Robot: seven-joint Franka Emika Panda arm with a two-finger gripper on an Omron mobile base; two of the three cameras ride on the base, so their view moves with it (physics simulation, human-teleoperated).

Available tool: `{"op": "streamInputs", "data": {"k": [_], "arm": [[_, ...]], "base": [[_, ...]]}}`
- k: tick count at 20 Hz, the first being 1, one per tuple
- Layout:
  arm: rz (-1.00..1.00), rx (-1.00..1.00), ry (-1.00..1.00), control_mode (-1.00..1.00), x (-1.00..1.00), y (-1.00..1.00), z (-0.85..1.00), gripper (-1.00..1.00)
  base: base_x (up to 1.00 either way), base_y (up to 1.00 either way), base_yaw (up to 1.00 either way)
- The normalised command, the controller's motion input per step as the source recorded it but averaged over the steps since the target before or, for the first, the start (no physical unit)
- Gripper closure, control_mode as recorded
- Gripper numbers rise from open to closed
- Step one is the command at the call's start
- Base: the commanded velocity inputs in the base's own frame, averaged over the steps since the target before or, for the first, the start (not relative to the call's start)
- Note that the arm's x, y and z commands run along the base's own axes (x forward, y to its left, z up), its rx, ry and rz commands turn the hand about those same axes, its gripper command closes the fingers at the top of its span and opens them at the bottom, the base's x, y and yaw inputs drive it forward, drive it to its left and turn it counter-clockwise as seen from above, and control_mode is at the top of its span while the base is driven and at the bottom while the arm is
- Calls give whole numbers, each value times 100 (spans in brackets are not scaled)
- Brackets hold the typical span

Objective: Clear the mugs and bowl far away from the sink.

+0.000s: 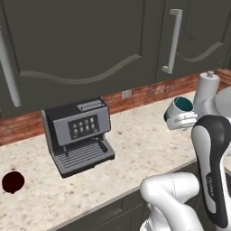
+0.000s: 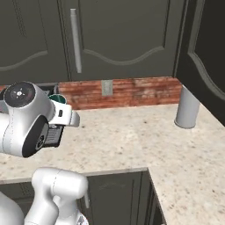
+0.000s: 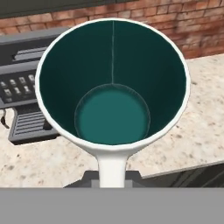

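The white mug [image 1: 177, 109] with the teal-green lining hangs tilted above the counter, right of the coffee machine. My gripper [image 1: 184, 121] is shut on it. In the hand view the mug [image 3: 113, 87] opens toward the camera, and my gripper [image 3: 112, 178] clamps its white handle at the bottom. A sliver of the mug's teal rim [image 2: 59, 99] peeks from behind my arm. The dark maroon round object [image 1: 12, 181] stands on the counter at the far left. The bowl and the sink are out of view.
A grey coffee machine [image 1: 79, 133] stands on the speckled counter [image 1: 144, 144] against the brick backsplash. A tall pale cylinder [image 2: 188, 107] stands in the right corner by the wall. Dark upper cabinets [image 1: 90, 40] hang above. The counter turns a corner to the right.
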Motion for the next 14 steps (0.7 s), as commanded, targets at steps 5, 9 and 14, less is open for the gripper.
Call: {"op": "streamInputs", "data": {"k": [5,9,14], "arm": [[0,0,0,100,0,0,0,100],[0,0,0,100,0,0,0,100],[0,0,0,100,0,0,0,100]], "base": [[95,-18,-49],[49,-42,-50],[58,-22,-51]]}}
